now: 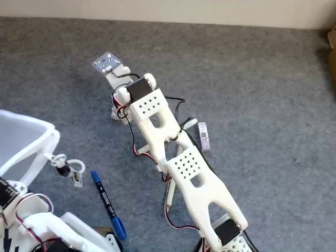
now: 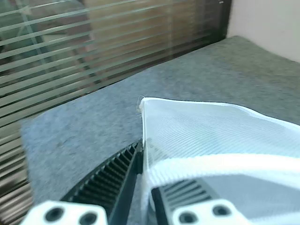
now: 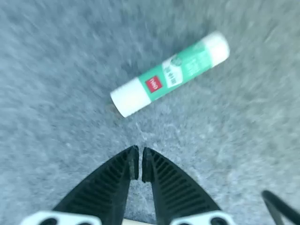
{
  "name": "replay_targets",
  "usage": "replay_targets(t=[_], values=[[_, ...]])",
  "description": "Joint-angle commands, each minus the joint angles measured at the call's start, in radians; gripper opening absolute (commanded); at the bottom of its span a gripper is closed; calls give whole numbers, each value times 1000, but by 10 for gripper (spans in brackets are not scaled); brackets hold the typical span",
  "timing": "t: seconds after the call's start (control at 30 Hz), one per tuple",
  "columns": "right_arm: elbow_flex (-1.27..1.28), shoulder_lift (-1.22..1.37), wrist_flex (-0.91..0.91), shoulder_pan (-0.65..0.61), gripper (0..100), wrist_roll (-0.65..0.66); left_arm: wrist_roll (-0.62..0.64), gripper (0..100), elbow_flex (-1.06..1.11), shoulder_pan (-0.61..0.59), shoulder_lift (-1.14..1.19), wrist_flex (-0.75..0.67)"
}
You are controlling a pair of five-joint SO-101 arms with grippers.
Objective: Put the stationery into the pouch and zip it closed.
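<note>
The left claw [image 2: 142, 150] is pressed narrow on the rim of the white mesh pouch [image 2: 211, 131], which is at the left side of the grey bench [image 1: 252, 79]. The right claw [image 3: 139, 159] points down at the bench with its two fingers almost together and nothing between them, and the green and white glue stick [image 3: 169, 79] lies close in front of it. A blue pen [image 1: 107, 202] lies toward the near edge between the two arms, and a small pale block [image 1: 203, 135], maybe an eraser, lies just beside the right arm.
</note>
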Motion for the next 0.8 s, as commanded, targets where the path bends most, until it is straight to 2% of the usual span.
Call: replay_targets(t=[0.0,0.23,0.43,0.53,0.7,0.77], values=[[113,-223,22,-2,5,20,5,7,-50,67,-1,-5],[665,-595,18,-15,5,21,5,7,-53,179,1,-5],[940,-796,-27,-15,10,-5,8,7,-61,246,18,-11],[957,-808,-130,-15,32,-120,8,7,-107,240,84,-11],[961,-786,-338,-22,217,-385,8,7,-174,240,188,-11],[955,-740,-397,-25,262,-459,8,7,-176,240,196,-11]])
